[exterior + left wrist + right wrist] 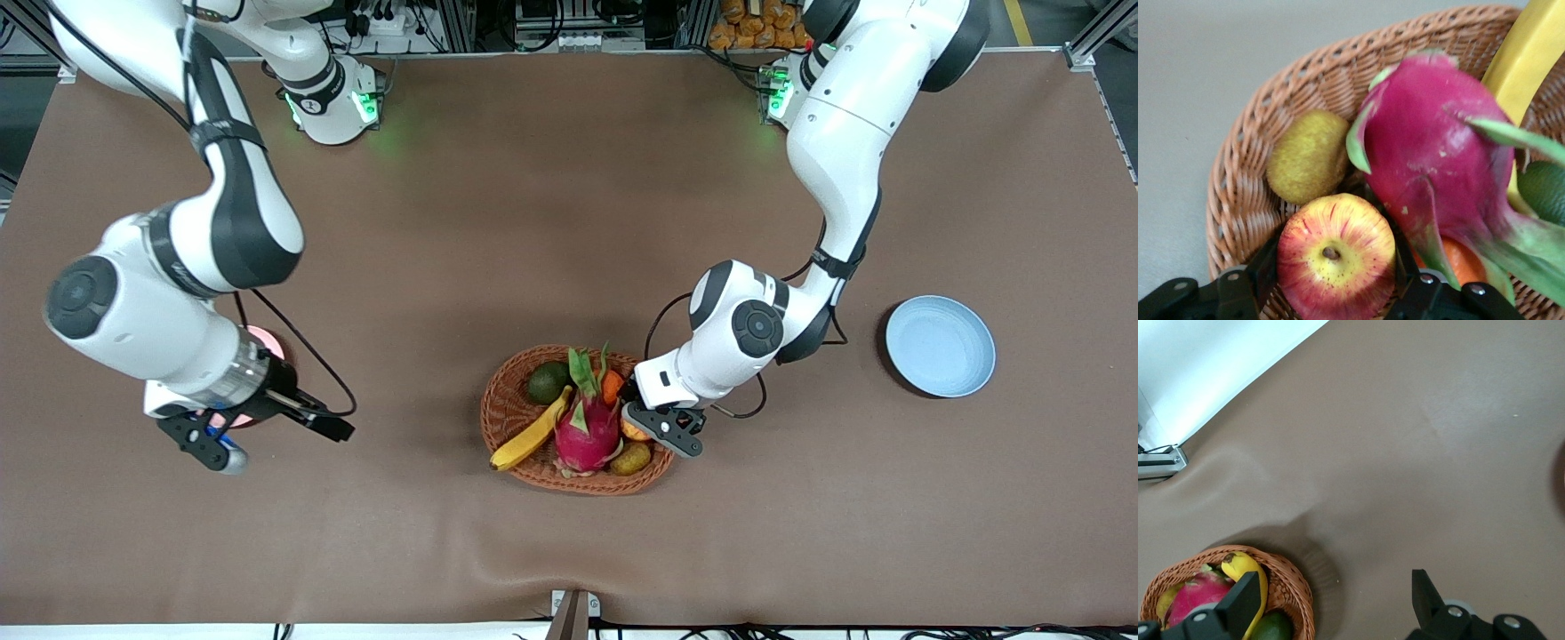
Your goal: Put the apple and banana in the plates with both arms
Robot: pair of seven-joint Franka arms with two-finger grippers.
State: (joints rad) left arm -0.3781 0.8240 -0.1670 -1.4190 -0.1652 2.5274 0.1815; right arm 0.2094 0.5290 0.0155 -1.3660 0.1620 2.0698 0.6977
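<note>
The apple (1336,257), red with yellow mottling, lies in the wicker basket (500,402) at the end toward the left arm. My left gripper (662,427) is down in the basket, and its fingers (1268,267) press on both sides of the apple. The banana (532,434) lies in the basket beside a dragon fruit (587,428). It also shows in the left wrist view (1528,60) and the right wrist view (1238,564). My right gripper (209,442) is open and empty over the pink plate (269,342), which it mostly hides. The blue plate (940,346) is empty.
The basket also holds a green avocado (547,382), an orange tangerine (612,387) and a brownish-green oval fruit (631,459). The blue plate lies toward the left arm's end of the table, the pink plate toward the right arm's end.
</note>
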